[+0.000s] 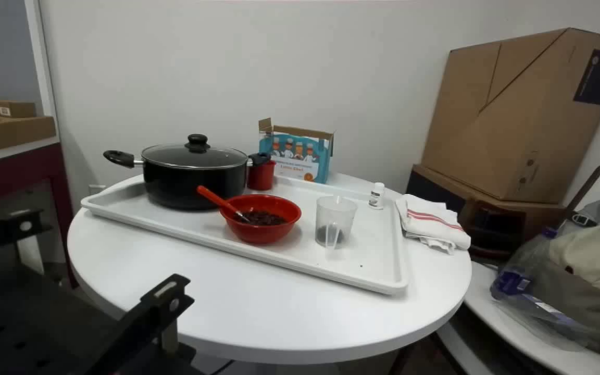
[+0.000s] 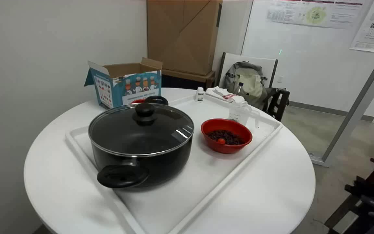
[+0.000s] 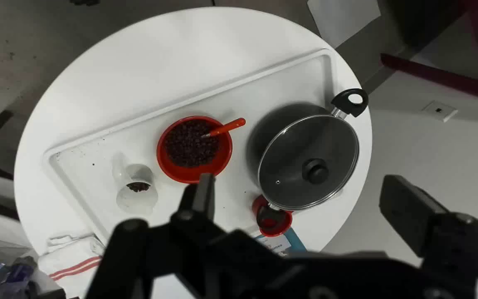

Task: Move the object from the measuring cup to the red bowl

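Your round white table (image 1: 258, 307) fills the middle of an exterior view; left, right, near and far here are taken from that side. On it lies a white tray (image 1: 375, 250). At the tray's left stands a black pot (image 1: 194, 187) with its see-through lid (image 1: 172, 155) on; farther back and to the right you have a blue box (image 1: 300, 161), its flaps raised. In the wrist view your gripper (image 3: 299, 197) stands wide, its two fingers (image 3: 206, 193) well apart. Just beside the tray, on the right, lies a folded white towel (image 1: 430, 221) with red stripes. The red bowl (image 1: 261, 234) sits toward the near side of the tray, right of the pot, with dark bits (image 3: 191, 143) in it. Right of the bowl and apart from it, your measuring cup (image 1: 336, 213) stands upright, its handle turned to the near side. A red cup (image 1: 261, 178) is partly hidden behind the pot's right handle. A red-handled utensil (image 1: 217, 199) leans over the bowl's left rim. At the tray's far right corner stands a small white bottle (image 1: 376, 197). Smallest, the task's dark pieces (image 3: 138, 186) lie at the bottom of the measuring cup.
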Controlling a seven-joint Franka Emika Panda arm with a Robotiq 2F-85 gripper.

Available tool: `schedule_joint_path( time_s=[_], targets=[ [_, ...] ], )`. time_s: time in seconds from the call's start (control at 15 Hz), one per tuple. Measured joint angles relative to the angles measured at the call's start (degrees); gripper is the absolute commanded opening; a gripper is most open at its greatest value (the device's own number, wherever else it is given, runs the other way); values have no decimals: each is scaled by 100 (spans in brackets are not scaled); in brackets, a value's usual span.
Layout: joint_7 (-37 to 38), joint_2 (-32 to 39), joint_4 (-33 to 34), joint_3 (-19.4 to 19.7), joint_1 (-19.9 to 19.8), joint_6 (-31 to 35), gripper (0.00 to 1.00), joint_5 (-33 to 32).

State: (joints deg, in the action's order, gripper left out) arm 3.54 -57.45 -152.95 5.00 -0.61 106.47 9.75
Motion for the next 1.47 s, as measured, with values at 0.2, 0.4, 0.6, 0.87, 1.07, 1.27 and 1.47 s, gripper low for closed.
schedule_joint_path(
  time_s=[0.2, 0.4, 0.6, 0.87, 1.07, 1.27, 1.47],
  targets=[
    [-3, 6, -3, -4, -16, 7, 100, 0],
    [-8, 82, -158, 12, -147, 194, 100, 0],
    [-21, 109, -197, 2, -188, 212, 100, 0],
    [-20, 102, -246, -8, -213, 208, 100, -28],
    [-20, 282, -362, 37, -470, 456, 100, -228],
    [-35, 926, -389, 188, -816, 1120, 100, -578],
    [-144, 1874, -255, 391, -968, 1716, 100, -731]
  ],
)
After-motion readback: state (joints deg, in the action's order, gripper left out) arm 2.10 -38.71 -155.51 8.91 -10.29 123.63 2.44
